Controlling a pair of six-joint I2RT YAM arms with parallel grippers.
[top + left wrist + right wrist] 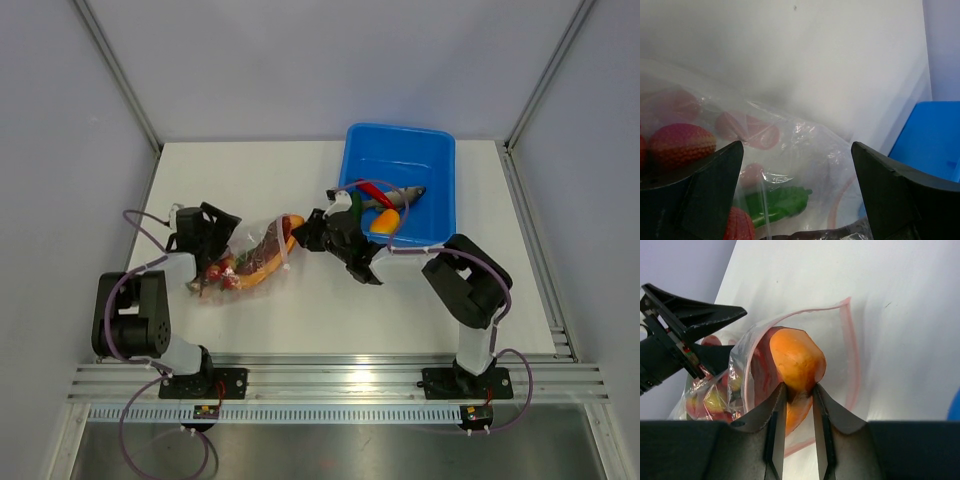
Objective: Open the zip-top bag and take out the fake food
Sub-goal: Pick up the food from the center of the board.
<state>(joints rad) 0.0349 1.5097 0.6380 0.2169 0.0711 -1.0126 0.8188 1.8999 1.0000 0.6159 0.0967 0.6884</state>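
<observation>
The zip-top bag [255, 252] lies left of centre, its pink-red zipper mouth [852, 355] open towards the right. My right gripper [308, 232] is at the mouth, shut on an orange-yellow piece [797, 357] that sticks partly out of the bag. My left gripper [228, 235] is open, its fingers [715, 180] straddling the bag's closed end [815, 160]. Red grape-like pieces [680, 145] and a green piece [780, 202] show through the plastic. A grey fish [405, 193], a red pepper [372, 190] and another orange-yellow piece [385, 222] lie in the blue tub [400, 150].
The blue tub stands at the back right, just behind my right wrist. The white table [330, 310] is bounded by aluminium rails at the front and right, and grey walls behind and at both sides.
</observation>
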